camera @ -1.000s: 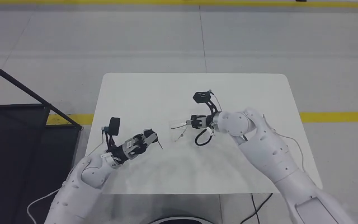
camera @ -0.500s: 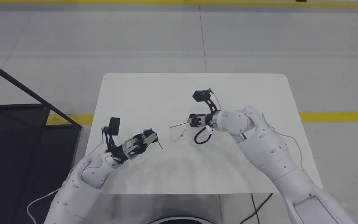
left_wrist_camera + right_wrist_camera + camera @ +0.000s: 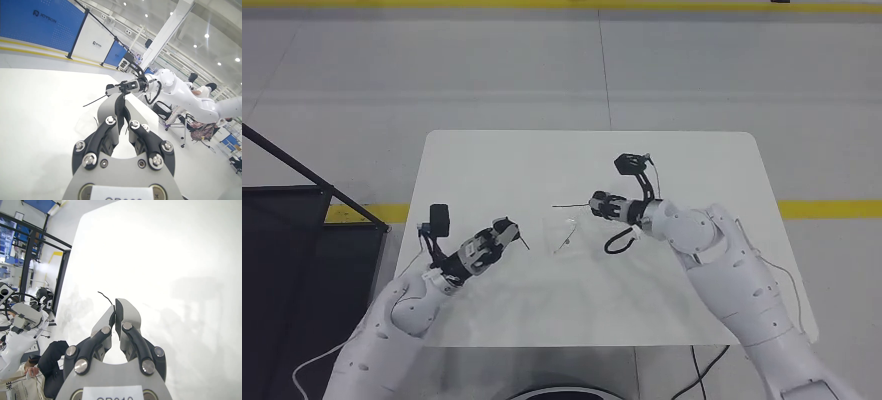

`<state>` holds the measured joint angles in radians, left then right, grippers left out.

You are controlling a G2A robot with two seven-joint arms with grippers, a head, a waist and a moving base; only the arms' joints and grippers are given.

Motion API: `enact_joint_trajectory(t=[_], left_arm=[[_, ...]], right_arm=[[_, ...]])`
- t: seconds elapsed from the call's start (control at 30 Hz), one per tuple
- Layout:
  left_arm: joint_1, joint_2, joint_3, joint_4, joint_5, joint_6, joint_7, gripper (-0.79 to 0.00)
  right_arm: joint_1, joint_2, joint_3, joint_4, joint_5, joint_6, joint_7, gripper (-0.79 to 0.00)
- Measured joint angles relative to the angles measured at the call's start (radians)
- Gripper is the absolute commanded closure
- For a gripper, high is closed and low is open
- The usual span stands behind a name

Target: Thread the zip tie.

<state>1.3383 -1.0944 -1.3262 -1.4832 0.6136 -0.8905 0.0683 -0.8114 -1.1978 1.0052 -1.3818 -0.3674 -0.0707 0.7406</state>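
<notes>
Now, right claw (image 3: 594, 204) pinched shut on zip tie (image 3: 570, 206), thin tail poking out past tips toward left claw (image 3: 510, 228). Left claw squeezed shut on short black strip (image 3: 525, 242). Claws well apart. Best: bring tail in slow, line up straight, no wobble.

Wht table (image 3: 492, 160); blk frame (image 3: 287, 157) beside it; yellow floor tape (image 3: 842, 208).
</notes>
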Motion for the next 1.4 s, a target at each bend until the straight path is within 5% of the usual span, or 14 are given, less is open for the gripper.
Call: enact_joint_trajectory(t=[0.27, 0.57, 0.97, 1.4], left_arm=[[0.018, -0.016, 0.035, -0.047, 0.218, 0.086, 0.132, 0.0], [0.02, -0.023, 0.051, -0.05, 0.258, 0.133, 0.156, 0.0], [0.021, -0.023, 0.053, -0.056, 0.264, 0.141, 0.151, 0.0], [0.016, -0.046, 0.131, -0.095, 0.487, 0.366, 0.242, 0.0]], right_arm=[[-0.261, 0.05, 0.177, -0.256, -0.003, -0.048, -0.05, 0.0], [-0.467, 0.079, 0.299, -0.402, 0.013, -0.144, -0.073, 0.0], [-0.466, 0.079, 0.298, -0.402, 0.014, -0.144, -0.073, 0.0], [-0.5, 0.082, 0.3, -0.445, 0.002, -0.134, -0.083, 0.0]])
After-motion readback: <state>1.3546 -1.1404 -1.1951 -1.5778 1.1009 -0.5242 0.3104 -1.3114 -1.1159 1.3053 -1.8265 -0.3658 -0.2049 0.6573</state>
